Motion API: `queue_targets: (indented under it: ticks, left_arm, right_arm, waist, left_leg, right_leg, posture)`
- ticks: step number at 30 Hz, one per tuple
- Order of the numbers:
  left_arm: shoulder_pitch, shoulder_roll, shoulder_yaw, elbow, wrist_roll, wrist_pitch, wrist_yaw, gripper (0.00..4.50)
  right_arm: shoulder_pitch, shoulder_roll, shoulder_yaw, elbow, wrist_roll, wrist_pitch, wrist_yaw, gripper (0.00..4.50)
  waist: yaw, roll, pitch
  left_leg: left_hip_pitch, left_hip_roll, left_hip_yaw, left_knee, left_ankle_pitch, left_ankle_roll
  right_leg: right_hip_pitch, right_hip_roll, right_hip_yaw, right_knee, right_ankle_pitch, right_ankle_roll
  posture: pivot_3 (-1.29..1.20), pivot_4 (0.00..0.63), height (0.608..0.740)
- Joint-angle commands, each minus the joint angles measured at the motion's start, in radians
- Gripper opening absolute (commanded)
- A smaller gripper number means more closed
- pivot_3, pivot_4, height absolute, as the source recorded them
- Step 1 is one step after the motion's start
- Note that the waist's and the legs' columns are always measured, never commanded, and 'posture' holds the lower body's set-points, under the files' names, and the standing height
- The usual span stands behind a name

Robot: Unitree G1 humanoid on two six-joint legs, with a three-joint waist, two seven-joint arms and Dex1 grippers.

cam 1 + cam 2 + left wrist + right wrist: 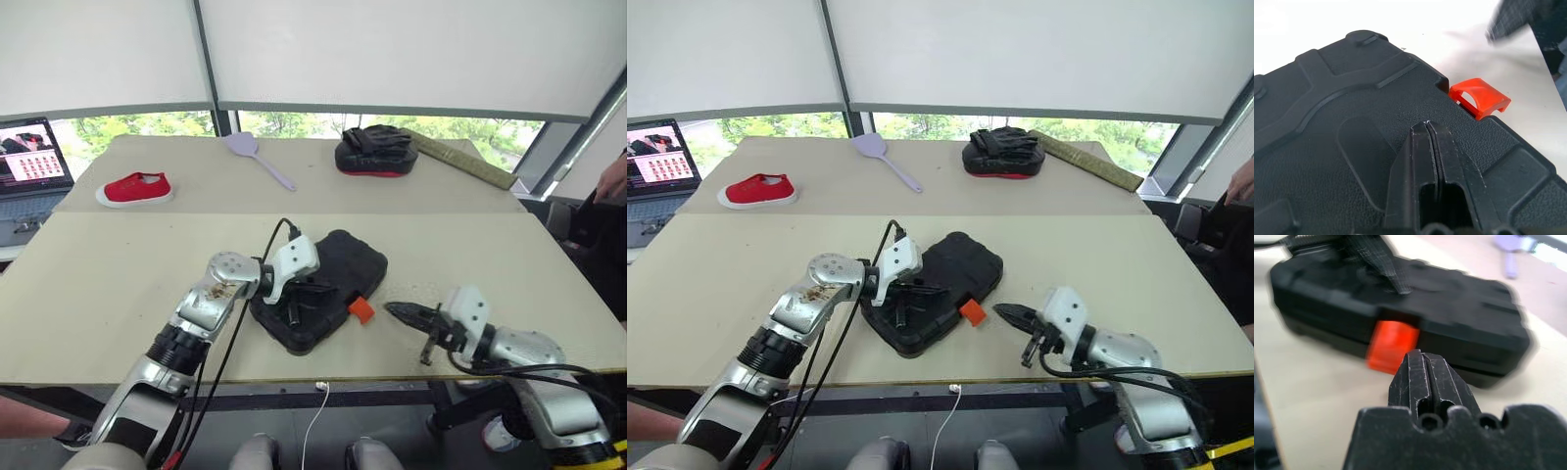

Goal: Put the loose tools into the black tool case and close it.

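While shut, left fingers [1426, 142] atop black tool case [348, 259]

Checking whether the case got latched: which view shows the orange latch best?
The left wrist view: the orange latch is sharp and sticks out from the black tool case. In the right wrist view it is blurred; in the eye views it is a small tab.

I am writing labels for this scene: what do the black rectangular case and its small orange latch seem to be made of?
The black tool case looks like moulded hard plastic with a matte, grained finish; its lid shows pebbled texture and raised ribs. The orange latch seems to be smoother, glossier plastic, since light reflects on its curved face.
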Motion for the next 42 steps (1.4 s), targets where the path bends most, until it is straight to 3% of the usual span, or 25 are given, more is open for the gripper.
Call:
queue_targets:
  ticks: [1,11,19,32,42]
  left_arm:
    - [0.04,0.002,-0.057,0.071,0.047,0.038,-0.002,0.05]
    - [0.021,-0.001,-0.036,0.111,0.05,0.024,0.02,0.05]
    - [0.03,-0.021,-0.03,0.113,0.042,0.031,0.04,0.05]
    - [0.046,-0.027,-0.038,0.112,0.043,0.038,0.038,0.05]
    - [0.052,-0.025,-0.048,0.109,0.045,0.042,0.023,0.05]
  right_arm:
    - [-0.031,0.038,0.037,0.025,-0.028,-0.011,-0.012,0.0]
    - [-0.089,0.12,0.116,0.187,-0.11,-0.004,-0.033,0.0]
    - [-0.164,0.174,0.093,0.232,-0.078,-0.059,-0.012,0.0]
    - [-0.134,0.117,0.057,0.028,-0.018,0.07,0.035,0.0]
    - [-0.05,0.061,0.029,0.013,0.006,0.115,0.046,0.0]
  waist:
    - [0.002,0.0,-0.002]
    - [0.004,0.001,-0.006]
    - [0.003,0.001,-0.007]
    - [-0.002,0.002,-0.007]
    - [0.005,0.003,-0.009]
  left_leg:
    - [0.002,0.0,0.0,-0.001,-0.001,-0.001]
    - [0.003,0.001,0.0,-0.003,-0.001,-0.001]
    - [0.002,0.001,0.0,-0.003,-0.001,-0.001]
    - [0.002,0.002,0.0,-0.004,-0.001,-0.002]
    - [0.002,0.001,0.0,-0.005,-0.007,-0.009]
  right_leg:
    - [0.002,0.0,0.0,0.0,0.0,0.0]
    - [0.002,0.0,0.001,0.0,-0.001,-0.001]
    - [0.001,0.0,0.001,0.0,-0.001,-0.001]
    - [0.0,0.001,0.001,0.0,-0.001,-0.002]
    - [0.001,-0.001,0.001,-0.003,-0.003,-0.001]
  posture:
    - [0.0,0.15,0.74]
    - [0.0,0.15,0.74]
    - [0.0,0.15,0.74]
    - [0.0,0.15,0.74]
    - [0.0,0.15,0.74]
